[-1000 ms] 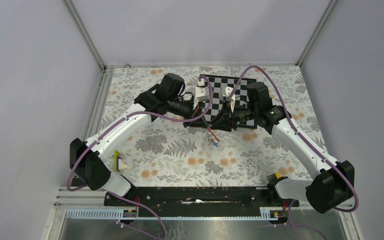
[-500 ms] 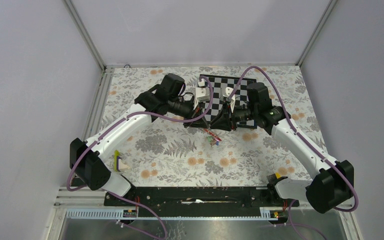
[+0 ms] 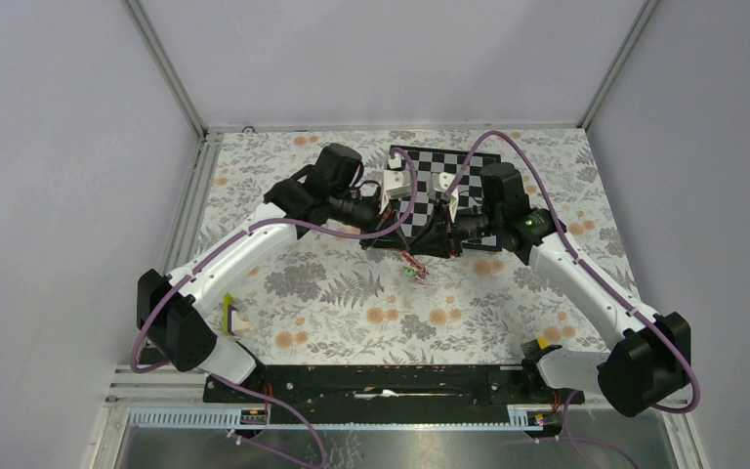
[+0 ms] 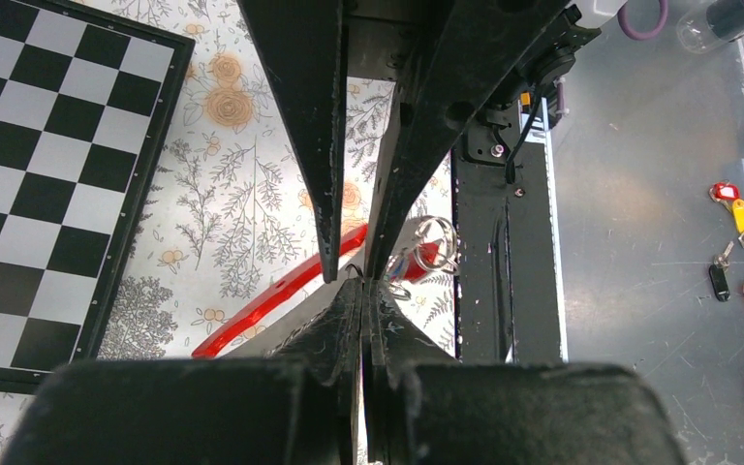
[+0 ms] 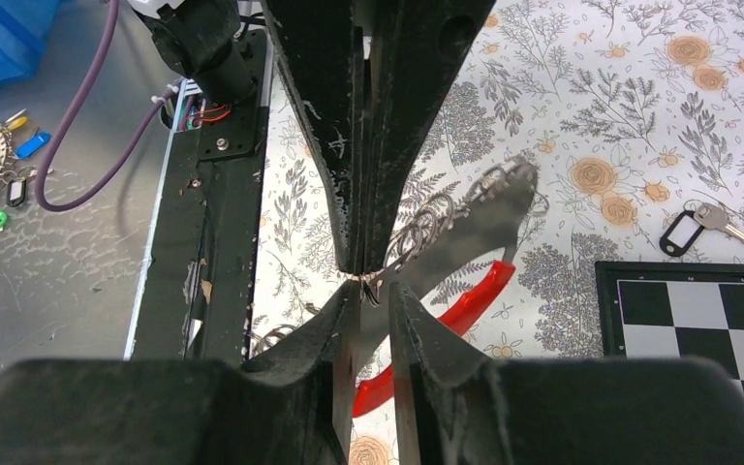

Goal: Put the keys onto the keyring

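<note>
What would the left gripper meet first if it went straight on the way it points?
The right gripper: its fingers stand tip to tip with the left gripper, with the keyring at the tips. Depth is unclear, but contact looks almost immediate.

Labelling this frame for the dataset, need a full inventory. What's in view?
floral cloth: 1, grey-orange, work surface
checkerboard: 1, black-white, far middle of cloth
keyring: 1, silver, between the end effector tips
keys: cluster, red and green tags showing, beneath the tips; count unclear
black-tagged key: 1, on cloth near checkerboard
yellow-and-white block: 1, near-left of cloth
spare tagged keys: several, mixed colours, grey surface off the cloth
left end effector: 1, black, shut on keyring
right end effector: 1, black, nearly shut, apparently on a grey key
</note>
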Tool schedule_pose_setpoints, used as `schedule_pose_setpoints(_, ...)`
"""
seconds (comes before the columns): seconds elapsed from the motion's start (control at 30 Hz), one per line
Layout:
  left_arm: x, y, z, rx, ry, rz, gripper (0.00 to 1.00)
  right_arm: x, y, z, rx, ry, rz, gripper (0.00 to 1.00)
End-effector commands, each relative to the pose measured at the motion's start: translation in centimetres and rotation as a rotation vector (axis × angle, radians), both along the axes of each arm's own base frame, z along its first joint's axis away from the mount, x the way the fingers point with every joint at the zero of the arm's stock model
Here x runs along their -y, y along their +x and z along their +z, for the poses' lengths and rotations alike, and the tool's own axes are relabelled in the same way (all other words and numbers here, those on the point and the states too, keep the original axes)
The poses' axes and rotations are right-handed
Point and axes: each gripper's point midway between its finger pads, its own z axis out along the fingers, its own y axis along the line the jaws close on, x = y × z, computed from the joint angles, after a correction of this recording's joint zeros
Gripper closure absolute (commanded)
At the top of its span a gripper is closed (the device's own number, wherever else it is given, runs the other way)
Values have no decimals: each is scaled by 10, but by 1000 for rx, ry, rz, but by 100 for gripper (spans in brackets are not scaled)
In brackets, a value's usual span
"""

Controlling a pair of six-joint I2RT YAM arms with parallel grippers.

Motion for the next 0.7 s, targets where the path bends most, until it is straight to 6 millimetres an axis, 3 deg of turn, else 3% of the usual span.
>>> schedule_pose_setpoints(0.0, 9, 6, 25, 84, -80, -4, 100, -4, -8, 11, 35, 42, 51, 76)
schedule_pose_setpoints(0.67, 7, 7, 10, 75, -52, -1, 100, -6, -7, 9, 50, 31, 46, 93)
